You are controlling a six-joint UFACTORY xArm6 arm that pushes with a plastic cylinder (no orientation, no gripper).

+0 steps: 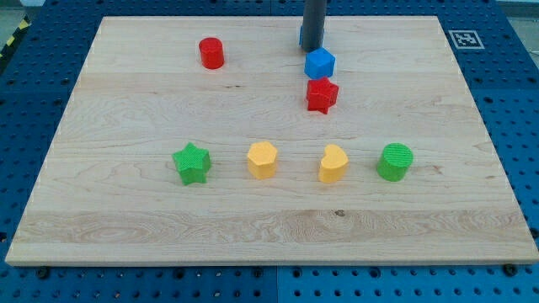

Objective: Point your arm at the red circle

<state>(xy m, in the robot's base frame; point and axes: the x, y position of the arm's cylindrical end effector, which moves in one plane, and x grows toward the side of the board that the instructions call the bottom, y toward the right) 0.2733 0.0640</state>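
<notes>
Wooden bench (126, 219) on blue pegboard, fiducial tag (464, 39) at its top-right corner. Red circle (211, 53) well left of my tip (312, 49); tip seems just behind blue cube (320, 63). No claw, open/closed can't tell.

rod upright, entering from view's top, right of centre; my tip (312, 49) resting on board.
</notes>
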